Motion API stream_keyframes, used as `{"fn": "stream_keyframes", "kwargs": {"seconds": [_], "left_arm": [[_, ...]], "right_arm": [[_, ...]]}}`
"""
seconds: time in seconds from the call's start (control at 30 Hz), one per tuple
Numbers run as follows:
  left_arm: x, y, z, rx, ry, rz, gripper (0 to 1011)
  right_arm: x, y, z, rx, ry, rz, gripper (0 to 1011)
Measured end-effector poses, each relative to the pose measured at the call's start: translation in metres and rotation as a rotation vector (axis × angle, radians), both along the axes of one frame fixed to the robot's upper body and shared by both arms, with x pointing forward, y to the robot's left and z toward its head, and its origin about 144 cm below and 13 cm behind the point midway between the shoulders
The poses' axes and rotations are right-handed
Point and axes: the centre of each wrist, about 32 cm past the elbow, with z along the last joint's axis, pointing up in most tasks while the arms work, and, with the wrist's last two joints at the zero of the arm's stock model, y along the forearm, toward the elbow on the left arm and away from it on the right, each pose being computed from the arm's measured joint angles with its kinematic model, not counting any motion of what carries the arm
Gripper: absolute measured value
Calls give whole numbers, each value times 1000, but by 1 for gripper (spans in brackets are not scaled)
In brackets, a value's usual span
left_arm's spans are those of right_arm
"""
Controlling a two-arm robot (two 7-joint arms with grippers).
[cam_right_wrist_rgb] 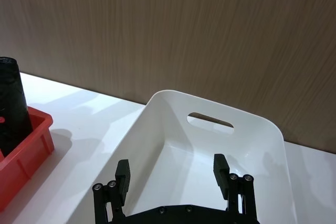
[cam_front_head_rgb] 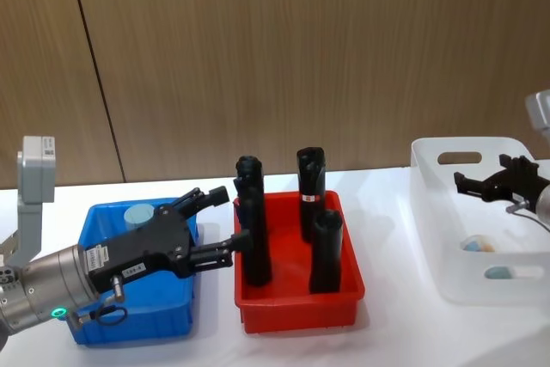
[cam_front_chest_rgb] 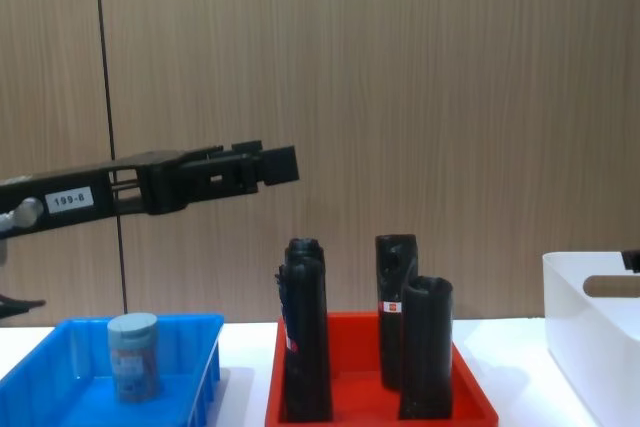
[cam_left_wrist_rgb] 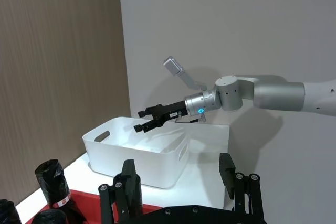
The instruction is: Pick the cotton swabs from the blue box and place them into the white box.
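Red tray, black cylinders between blue box, white box.

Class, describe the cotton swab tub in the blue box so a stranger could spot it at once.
Find the blue box, left of the red tray. Near its back wall stands one small tub of cotton swabs. Unlike the tall black cylinders next door, it is short, with a pale blue-grey lid.

Black left claw, silver arm, green light

Swab box left, tray centre, bin right.
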Motion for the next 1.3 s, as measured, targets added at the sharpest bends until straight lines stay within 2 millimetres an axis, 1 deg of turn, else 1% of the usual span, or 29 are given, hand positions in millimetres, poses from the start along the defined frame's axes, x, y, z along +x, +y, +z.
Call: {"fn": "stream_keyframes", "kwargs": {"seconds": [0.17, 0.4, 0.83, 0.93, 1.3], "left_arm": [[-1, -3, -1, 10, 2, 20, 1004], [-5, -14, -3, 40, 4, 78, 1004], [-13, -35, -7, 97, -4, 203, 1004], [-16, -41, -8, 112, -9, 241, 1004], [-24, -58, -11, 151, -28, 345, 1004]], "right_arm": [[-5, 5, -3, 0, -12, 6, 1002], [-18, 17, -9, 9, -43, 20, 1002], [-49, 43, -19, 38, -113, 47, 1002], [-58, 50, -21, 49, -133, 54, 1002], [-87, 69, -24, 87, -188, 68, 1002]]}}
